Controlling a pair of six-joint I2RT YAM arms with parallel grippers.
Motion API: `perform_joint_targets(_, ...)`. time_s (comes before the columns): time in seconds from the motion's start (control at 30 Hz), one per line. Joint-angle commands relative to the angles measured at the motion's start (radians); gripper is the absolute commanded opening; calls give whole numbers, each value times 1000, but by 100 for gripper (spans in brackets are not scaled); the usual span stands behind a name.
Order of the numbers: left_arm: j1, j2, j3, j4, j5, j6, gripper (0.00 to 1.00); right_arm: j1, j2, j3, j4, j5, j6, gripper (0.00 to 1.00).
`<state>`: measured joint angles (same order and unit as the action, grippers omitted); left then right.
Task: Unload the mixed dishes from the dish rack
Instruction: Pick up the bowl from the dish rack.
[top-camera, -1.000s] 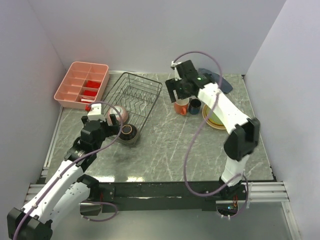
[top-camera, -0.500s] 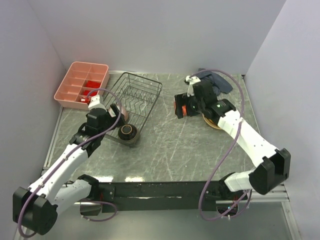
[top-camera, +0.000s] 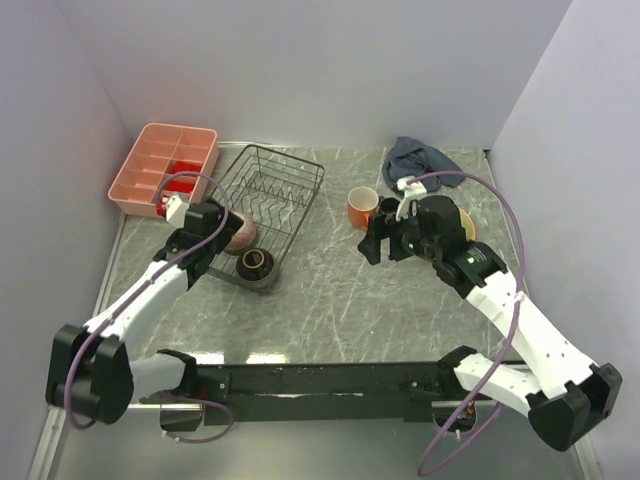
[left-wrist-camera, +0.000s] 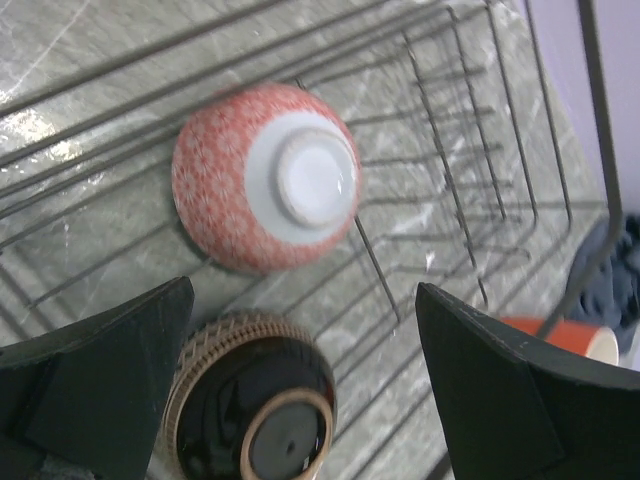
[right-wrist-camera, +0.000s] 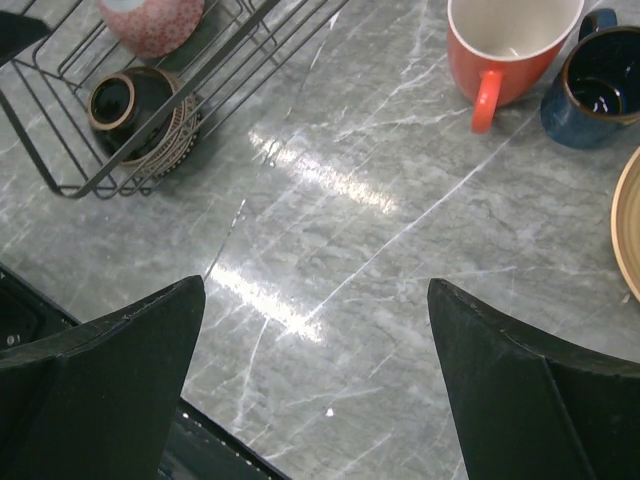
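Two bowls sit in the dish rack (top-camera: 270, 190), both upside down: one pinkish bowl (left-wrist-camera: 265, 175) and, just beside it in the near corner, one dark brown bowl (left-wrist-camera: 250, 405). The left hand (left-wrist-camera: 302, 290) hovers over the pair, fingers spread wide, gripping nothing. Out on the counter (right-wrist-camera: 400, 260) stand one orange mug (right-wrist-camera: 510, 45) and one dark blue cup (right-wrist-camera: 597, 85), side by side, with one tan-yellow plate (right-wrist-camera: 630, 225) near them. The right hand (right-wrist-camera: 316, 285) hangs over the counter just in front of the mug, fingers wide apart, holding nothing
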<state>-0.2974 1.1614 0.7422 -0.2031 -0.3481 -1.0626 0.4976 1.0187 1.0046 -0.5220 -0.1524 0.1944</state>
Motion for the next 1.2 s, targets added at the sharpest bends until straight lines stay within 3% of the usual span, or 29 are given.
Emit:
perform_joint_targets(0.0, 26, 75, 71, 94, -32, -65, 99, 6, -75, -49, 34, -21, 2, 100)
perform_joint_targets(0.47, 46, 317, 149, 74, -66, -243, 99, 4, -157, -98, 42, -10, -10, 100)
perform_joint_targets(1.17, 41, 251, 36, 128, -69, -396, 99, 5, -180, -126, 62, 14, -21, 100)
